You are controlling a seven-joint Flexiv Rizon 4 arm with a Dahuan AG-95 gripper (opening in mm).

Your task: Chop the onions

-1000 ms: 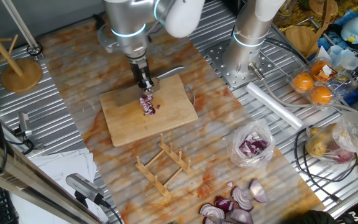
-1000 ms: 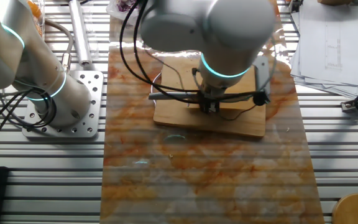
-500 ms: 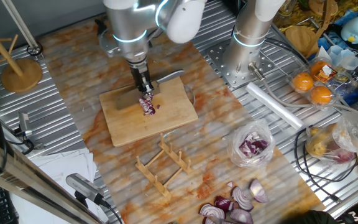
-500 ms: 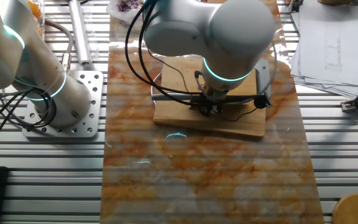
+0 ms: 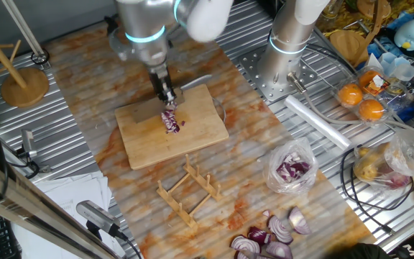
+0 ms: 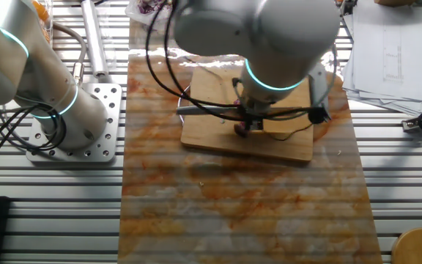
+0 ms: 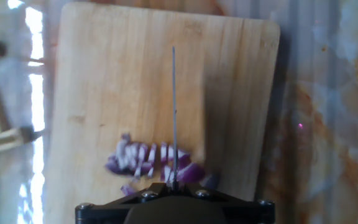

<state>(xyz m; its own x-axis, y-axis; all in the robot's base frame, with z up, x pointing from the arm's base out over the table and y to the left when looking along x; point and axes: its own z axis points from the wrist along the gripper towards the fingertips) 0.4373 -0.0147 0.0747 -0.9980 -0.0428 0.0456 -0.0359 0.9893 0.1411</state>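
Stood over the wooden cutting board with the claw clamped narrow on a knife, blade edge-on in the hand view as a thin dark line running up the middle of the board. Held that blade level across the board in the other fixed view, handle end poking out toward the arm base side. Left the onions as a small heap of purple-white bits near the middle of the board, directly beneath the claw, with a few loose crumbs just beside the heap. Showed the same heap in the hand view as a short row of sliced pieces lying across the blade line, the blade passing over or through the right part of the row; could not tell whether steel touched onion. Sat the board on the orange-stained marbled surface, with a wooden slatted rack lying just below the board. Kept larger purple onion wedges well apart at the lower edge, and a clear plastic bag with purple chunks near them on the right. Placed a round wooden stand at the far left, well apart from the board
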